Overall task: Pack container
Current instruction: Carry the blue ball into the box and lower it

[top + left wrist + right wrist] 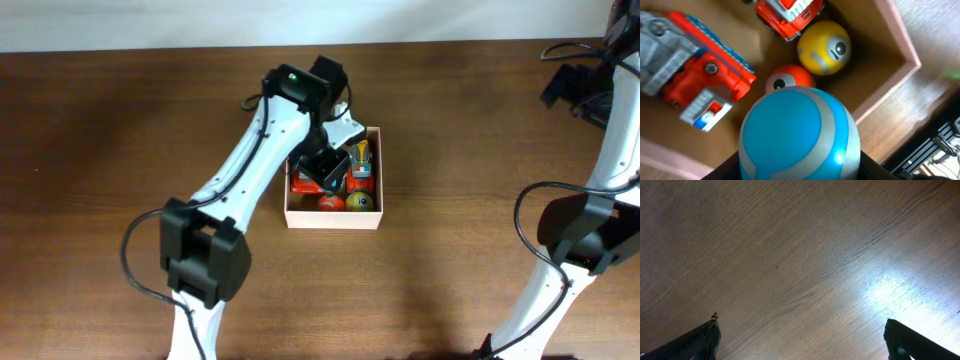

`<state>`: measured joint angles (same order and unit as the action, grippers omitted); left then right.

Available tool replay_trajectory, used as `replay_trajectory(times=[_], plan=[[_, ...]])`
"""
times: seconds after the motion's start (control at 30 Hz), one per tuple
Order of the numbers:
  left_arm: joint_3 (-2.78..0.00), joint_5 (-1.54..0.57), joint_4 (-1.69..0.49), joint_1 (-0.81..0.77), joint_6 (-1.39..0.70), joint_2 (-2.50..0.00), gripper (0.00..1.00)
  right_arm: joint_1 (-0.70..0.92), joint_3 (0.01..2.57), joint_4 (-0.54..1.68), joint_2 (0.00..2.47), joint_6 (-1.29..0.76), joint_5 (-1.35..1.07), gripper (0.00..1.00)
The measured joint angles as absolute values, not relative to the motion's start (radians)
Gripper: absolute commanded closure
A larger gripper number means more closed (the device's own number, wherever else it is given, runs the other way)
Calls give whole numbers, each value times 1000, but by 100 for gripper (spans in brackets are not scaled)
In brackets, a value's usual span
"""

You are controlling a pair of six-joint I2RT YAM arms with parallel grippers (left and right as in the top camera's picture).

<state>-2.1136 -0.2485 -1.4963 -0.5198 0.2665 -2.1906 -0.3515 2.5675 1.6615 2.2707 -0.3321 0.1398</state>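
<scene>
The container (333,217) sits mid-table (100,150), white walls, tan floor, toy trucks (700,75) inside. Overhead, the left gripper (325,170) hides its load. The wrist view shows a blue ball (799,135) clamped above the orange ball (787,80). The right gripper (802,342) gapes wide over wood.

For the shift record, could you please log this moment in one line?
left fingers: holding blue ball over box; right fingers: open, over table; box: trucks, yellow ball, orange ball

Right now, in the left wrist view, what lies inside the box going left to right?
Red-and-grey truck, orange ball, yellow ball, then the container wall. The blue ball overlaps the orange ball, so it's skipped.
</scene>
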Motion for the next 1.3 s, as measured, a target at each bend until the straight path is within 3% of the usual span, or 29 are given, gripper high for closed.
replay_trajectory(times=[0.3, 0.37, 0.47, 1.0, 1.3], plan=[[-2113, -246, -1476, -547, 266, -2213, 48, -352, 2568, 1661, 2271, -332, 140, 1], [-2113, -246, -1476, -553, 266, -2213, 36, -352, 2568, 1662, 2271, -332, 140, 1], [-2113, -245, -1476, -561, 273, -2213, 28, -352, 2568, 1662, 2271, -333, 140, 1], [-2113, -242, -1472, -565, 270, -2213, 27, -352, 2568, 1661, 2271, -332, 140, 1], [-2114, -208, -1330, -565, 270, -2213, 28, -352, 2568, 1662, 2271, -333, 140, 1]])
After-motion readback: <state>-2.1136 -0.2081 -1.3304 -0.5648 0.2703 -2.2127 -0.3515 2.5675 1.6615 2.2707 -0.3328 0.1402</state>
